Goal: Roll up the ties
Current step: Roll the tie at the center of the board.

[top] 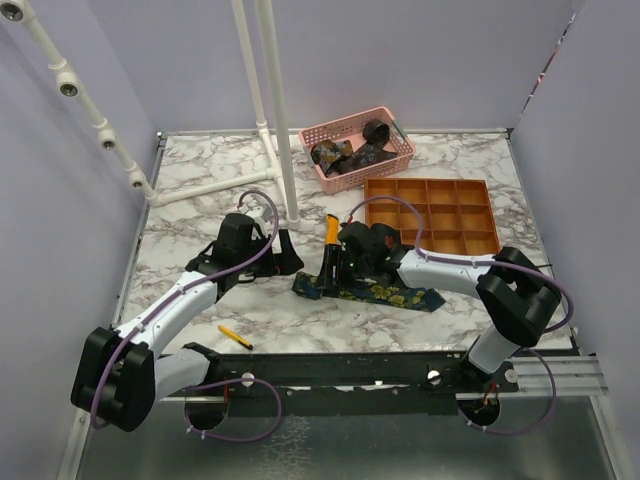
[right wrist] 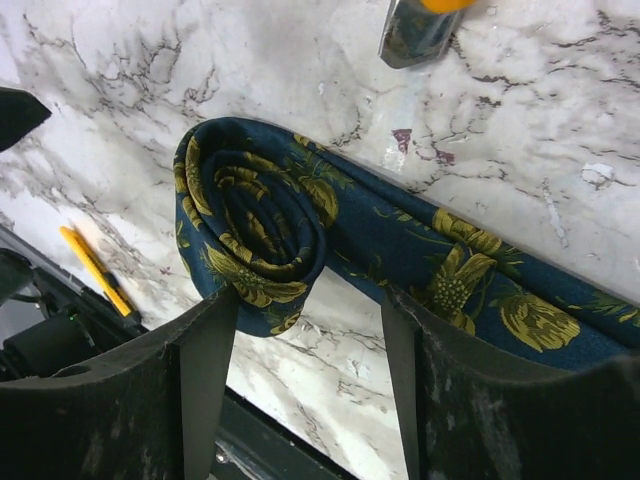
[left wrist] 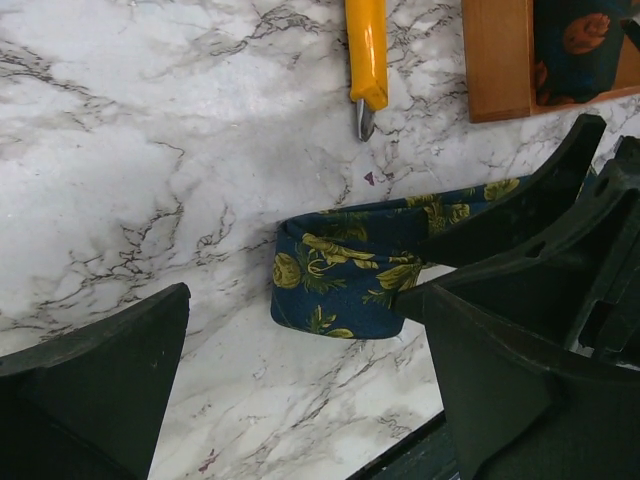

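Note:
A navy tie (top: 385, 293) with yellow-green flowers lies flat at the table's middle, its left end wound into a small coil (right wrist: 250, 225). My right gripper (right wrist: 305, 335) stands open over that end. Its left finger (right wrist: 205, 350) touches the coil's lower edge and its right finger (right wrist: 410, 345) rests across the flat strip. My left gripper (left wrist: 300, 370) hovers wide open just left of the tie's rolled end (left wrist: 335, 290), holding nothing. More ties lie bunched in a pink basket (top: 395, 165). Another dark tie (left wrist: 575, 45) with orange print sits in a tray compartment.
An orange-yellow utility knife (top: 330, 235) lies just behind the tie. The orange compartment tray (top: 432, 215) sits at the right rear. A yellow pen (top: 235, 337) lies near the front edge. White pipe posts (top: 280, 120) rise behind the left arm.

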`<state>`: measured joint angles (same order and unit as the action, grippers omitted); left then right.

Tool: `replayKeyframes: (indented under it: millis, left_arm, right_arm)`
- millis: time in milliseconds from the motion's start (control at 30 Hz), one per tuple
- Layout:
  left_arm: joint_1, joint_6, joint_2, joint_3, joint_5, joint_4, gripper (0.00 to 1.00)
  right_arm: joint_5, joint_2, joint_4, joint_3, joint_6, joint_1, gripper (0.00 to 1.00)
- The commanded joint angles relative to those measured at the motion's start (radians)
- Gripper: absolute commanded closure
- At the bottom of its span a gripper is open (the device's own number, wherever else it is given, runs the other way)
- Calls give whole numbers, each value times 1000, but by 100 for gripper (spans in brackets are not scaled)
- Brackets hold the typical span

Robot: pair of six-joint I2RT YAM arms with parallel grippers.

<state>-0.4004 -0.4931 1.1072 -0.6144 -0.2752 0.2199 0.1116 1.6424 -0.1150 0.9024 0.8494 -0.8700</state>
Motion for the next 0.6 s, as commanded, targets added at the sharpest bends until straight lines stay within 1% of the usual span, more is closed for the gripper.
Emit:
replayKeyframes:
  millis: [0, 300, 567]
  left_arm:
    - [6, 44, 50, 0, -94, -43, 1]
    - [6, 41, 155, -5, -199, -70, 1]
    - [6, 97, 243, -38, -284, -96, 1]
  right_arm:
    - [-59, 23, -24, -3, 8, 17, 38]
    - [-38, -11, 27, -121, 2, 58, 41]
    - [2, -10, 76, -169, -31, 86, 43]
